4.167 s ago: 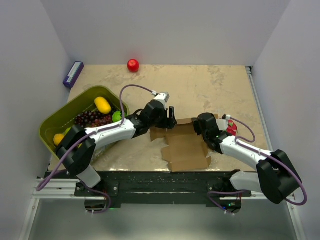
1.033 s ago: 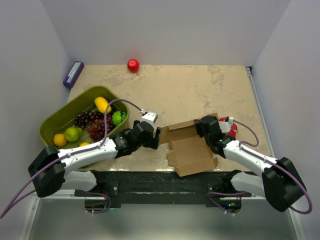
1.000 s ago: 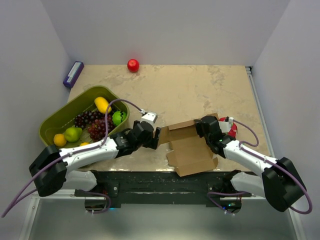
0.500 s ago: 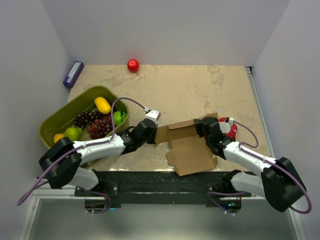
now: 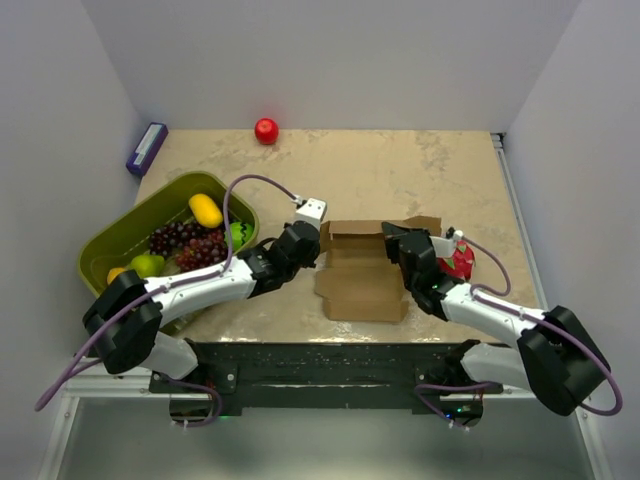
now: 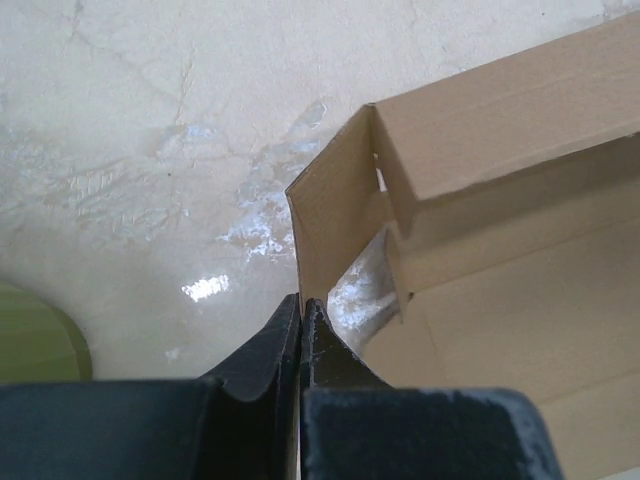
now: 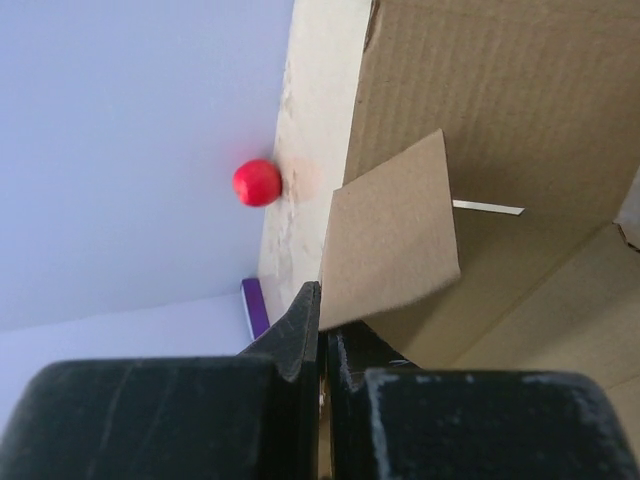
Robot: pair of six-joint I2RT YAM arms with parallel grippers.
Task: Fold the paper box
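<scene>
1. At the box's left end, the left fingers (image 6: 296,318) are pinching shut on an upright side flap of the paper box (image 5: 362,285).
2. Right fingers (image 7: 308,310) are clamping closed on a flap at its right end.
3. Box is lying part-erected between both arms, near the front edge of the worktop (image 5: 400,170).
4. Judged step: end walls are being raised; next move is likely calling for turning the flaps inward along their creases.

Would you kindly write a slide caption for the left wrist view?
Left gripper shut on an end flap of the paper box above the marbled table.
</scene>
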